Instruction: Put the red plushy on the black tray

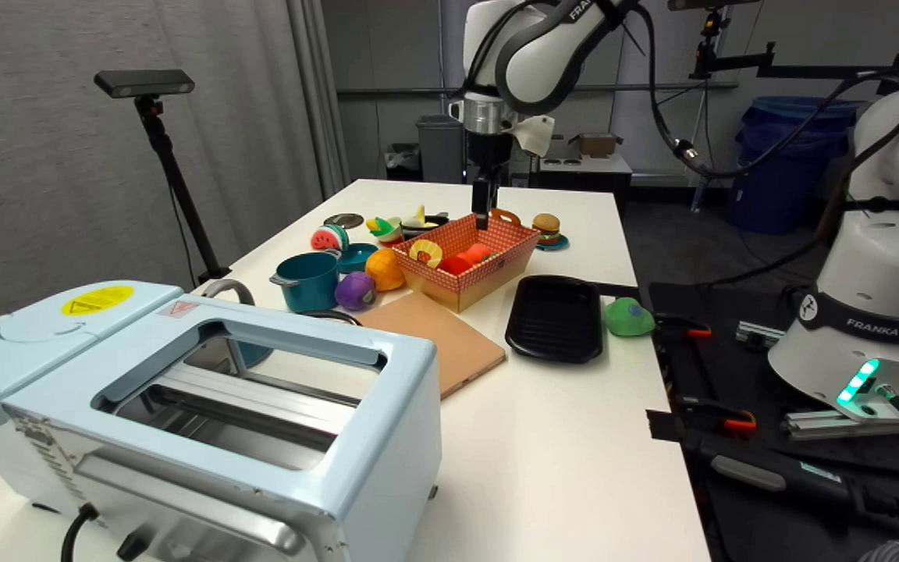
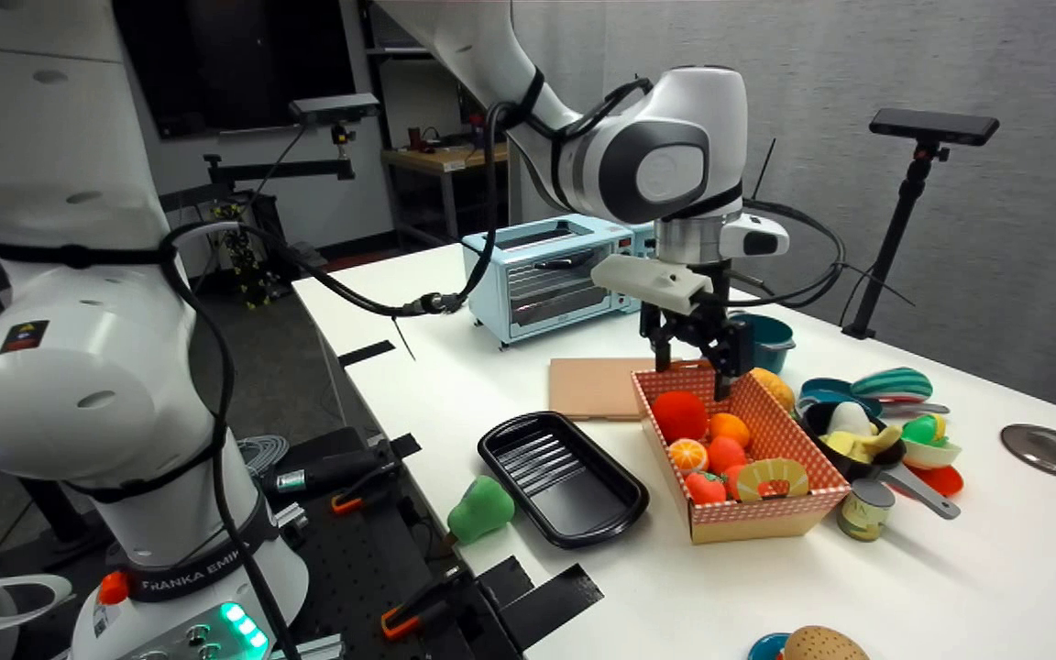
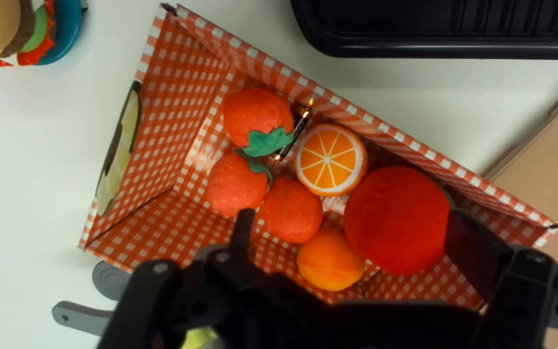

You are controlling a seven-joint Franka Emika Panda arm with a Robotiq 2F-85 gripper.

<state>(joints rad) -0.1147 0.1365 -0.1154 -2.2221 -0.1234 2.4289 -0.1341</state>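
Observation:
The red plushy (image 3: 397,220) is a round bright-red toy lying in the checkered crate among smaller orange and red toy fruits. It also shows inside the crate in both exterior views (image 2: 679,415) (image 1: 456,264). My gripper (image 3: 350,215) is open and empty, pointing down over the crate. In the wrist view its right finger overlaps the plushy's right edge; I cannot tell whether they touch. In an exterior view the gripper (image 2: 693,378) is at the crate's far end, just above and behind the plushy. The black tray (image 2: 574,486) lies flat and bare beside the crate; it also shows in an exterior view (image 1: 555,316).
The checkered crate (image 2: 757,524) has upright walls around the toys. A flat wooden board (image 1: 442,336) lies beside it. A green toy pear (image 1: 627,318) sits against the tray's other side. A pan (image 2: 826,431), can (image 2: 865,510), teal pot (image 1: 309,281) and blue toaster oven (image 1: 387,390) stand around.

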